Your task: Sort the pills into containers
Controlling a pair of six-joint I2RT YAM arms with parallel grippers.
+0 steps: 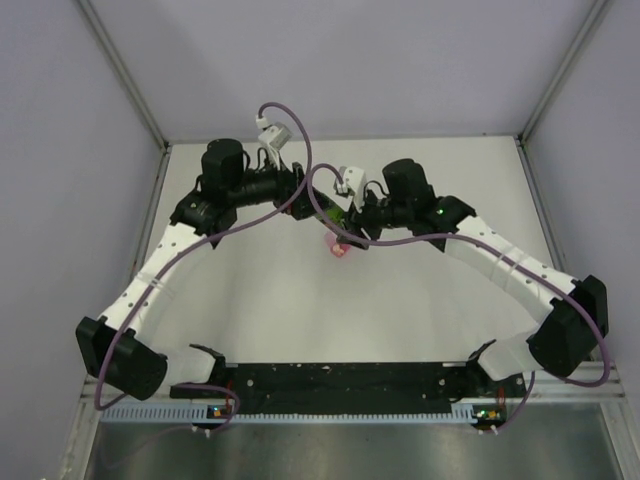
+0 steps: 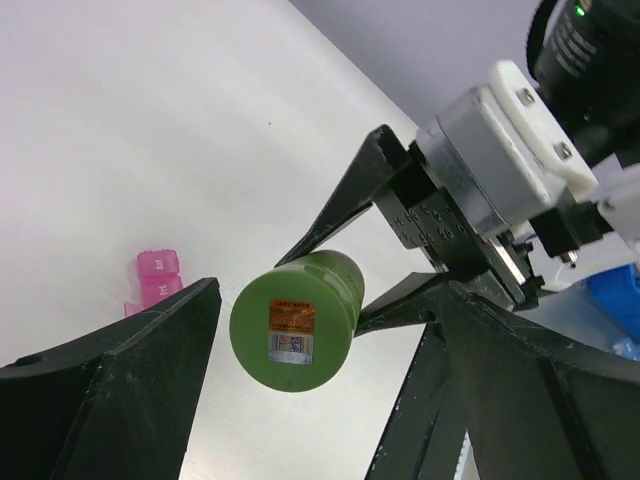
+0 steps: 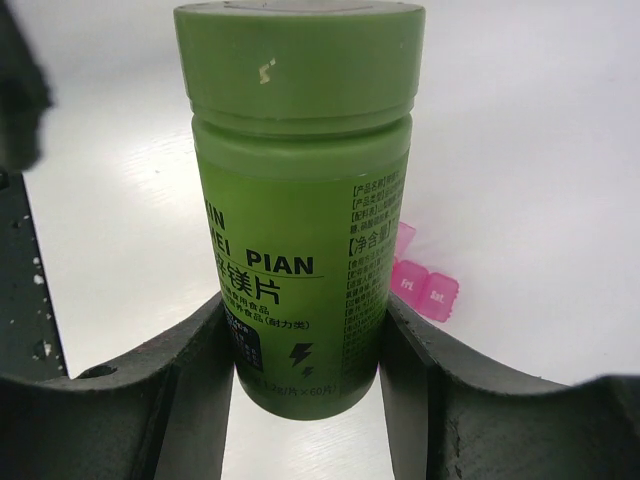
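My right gripper [image 3: 305, 370] is shut on the lower body of a green pill bottle [image 3: 300, 200], held off the table with its cap pointing away from the wrist. In the left wrist view the bottle's [image 2: 295, 330] capped end, with an orange sticker, faces the camera. My left gripper [image 2: 320, 400] stands open on either side of it, and its fingers [image 2: 130, 380] do not touch it. The pink containers [image 3: 425, 285] lie on the table under the bottle, also seen as pink compartments [image 2: 158, 280] and from above [image 1: 340, 248]. No loose pills are in view.
Both arms meet over the far middle of the white table [image 1: 300, 300]. Grey walls and metal frame posts [image 1: 130, 90] close in the back and sides. A black rail [image 1: 340, 385] runs along the near edge between the arm bases.
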